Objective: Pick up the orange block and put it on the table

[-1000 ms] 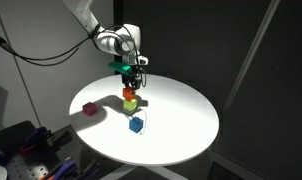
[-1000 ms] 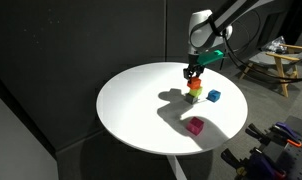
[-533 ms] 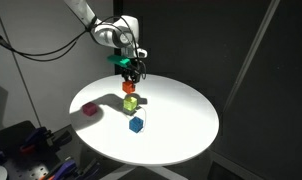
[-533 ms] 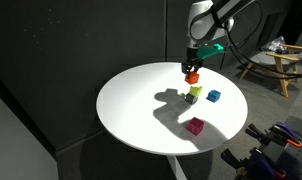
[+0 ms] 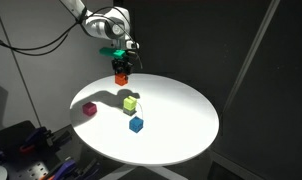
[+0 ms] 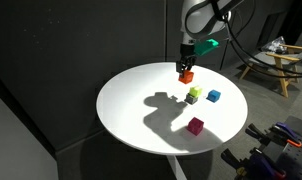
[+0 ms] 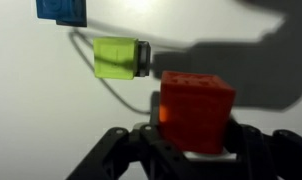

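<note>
Since a second earlier the arm (image 5: 83, 14) had carried the orange block (image 5: 121, 77) up off the yellow-green cube (image 5: 130, 103) and sideways. Above the round white table (image 5: 181, 130), the gripper (image 5: 121, 69) clamped the block, seemingly clear of the surface. A blue cube (image 5: 136, 124) and a pink cube (image 5: 89, 109) lay apart.
</note>
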You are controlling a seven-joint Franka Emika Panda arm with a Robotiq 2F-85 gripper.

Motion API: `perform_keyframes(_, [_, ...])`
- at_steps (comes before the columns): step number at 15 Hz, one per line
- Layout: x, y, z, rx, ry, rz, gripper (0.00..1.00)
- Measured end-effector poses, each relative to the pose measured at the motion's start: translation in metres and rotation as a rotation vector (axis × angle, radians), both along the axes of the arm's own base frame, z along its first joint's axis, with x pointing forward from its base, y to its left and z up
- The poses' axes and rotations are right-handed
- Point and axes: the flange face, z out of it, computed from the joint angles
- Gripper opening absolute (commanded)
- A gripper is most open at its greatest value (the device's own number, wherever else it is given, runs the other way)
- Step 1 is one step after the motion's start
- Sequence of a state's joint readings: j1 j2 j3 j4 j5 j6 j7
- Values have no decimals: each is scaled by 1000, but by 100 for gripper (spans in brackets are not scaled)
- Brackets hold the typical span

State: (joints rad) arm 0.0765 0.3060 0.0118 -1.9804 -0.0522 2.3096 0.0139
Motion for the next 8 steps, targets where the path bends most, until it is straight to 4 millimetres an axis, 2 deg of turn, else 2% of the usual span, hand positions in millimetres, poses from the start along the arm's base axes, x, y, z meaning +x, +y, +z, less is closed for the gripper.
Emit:
perform_keyframes(4, [-8,19,-7,5,31,139,30])
perform_keyframes(8, [-16,20,-19,4,61,222,30])
